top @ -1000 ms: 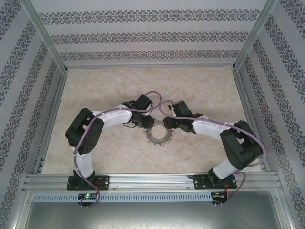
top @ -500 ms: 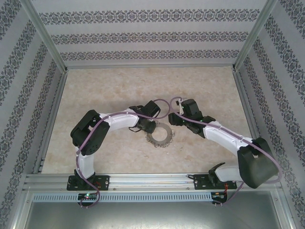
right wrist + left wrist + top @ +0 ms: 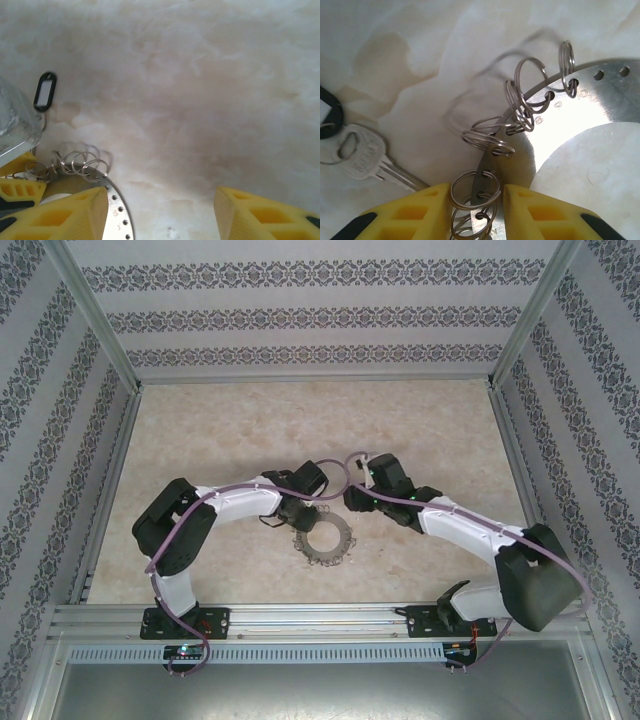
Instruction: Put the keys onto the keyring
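Pale marbled tabletop [image 3: 220,430] lies under both arms. Just left of the left gripper's [image 3: 477,192] fingers rest the keys [image 3: 362,155]. Those fingers stand narrow, astride the keyring's [image 3: 600,100] rim and one small loop; whether they pinch it I cannot tell. The right gripper [image 3: 160,195] gapes wide, with the keyring beneath its left finger.

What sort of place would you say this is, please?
Probably a robot test booth: an aluminium frame, wallpapered panels on three sides, and a left arm and right arm bolted at the marble-look table.
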You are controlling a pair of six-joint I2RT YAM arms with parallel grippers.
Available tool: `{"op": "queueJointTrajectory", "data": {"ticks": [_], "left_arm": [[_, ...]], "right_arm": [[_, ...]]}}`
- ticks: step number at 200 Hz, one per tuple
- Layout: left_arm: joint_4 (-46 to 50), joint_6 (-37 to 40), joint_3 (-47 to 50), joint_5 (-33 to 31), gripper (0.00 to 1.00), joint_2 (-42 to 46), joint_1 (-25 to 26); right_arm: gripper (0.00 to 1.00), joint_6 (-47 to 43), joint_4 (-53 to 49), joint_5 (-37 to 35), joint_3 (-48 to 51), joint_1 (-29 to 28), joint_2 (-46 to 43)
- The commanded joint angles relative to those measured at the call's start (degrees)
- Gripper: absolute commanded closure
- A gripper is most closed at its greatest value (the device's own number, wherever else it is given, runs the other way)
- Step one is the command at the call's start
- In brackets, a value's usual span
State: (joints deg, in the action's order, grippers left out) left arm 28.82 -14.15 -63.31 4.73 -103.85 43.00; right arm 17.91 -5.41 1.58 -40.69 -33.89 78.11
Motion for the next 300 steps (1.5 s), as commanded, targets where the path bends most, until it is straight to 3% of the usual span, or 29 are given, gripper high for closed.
{"op": "queueJointTrajectory", "data": {"ticks": [1, 64, 169, 300], "left_arm": [[1.54, -1.05, 1.69, 3.89, 0.67, 2.38, -0.51], [-1.53, -4.23, 4.16, 13.07, 0.66, 8.42, -4.71], [-1.85, -6.96, 13.54, 10.83, 0.66, 22.21, -13.48], [-0.91, -6.33, 15.43, 10.67, 0.66, 28.29, -16.18]], "right_arm": [[0.42, 2.15, 3.47, -0.49, 0.24, -2.34, 2.00], [0.45, 5.59, 4.34, -3.24, -1.34, -8.08, 7.47], [0.52, 10.25, -2.93, -9.52, -9.38, -11.89, 16.62], [0.57, 11.05, -3.21, -10.91, -12.17, -13.05, 20.43]]}}
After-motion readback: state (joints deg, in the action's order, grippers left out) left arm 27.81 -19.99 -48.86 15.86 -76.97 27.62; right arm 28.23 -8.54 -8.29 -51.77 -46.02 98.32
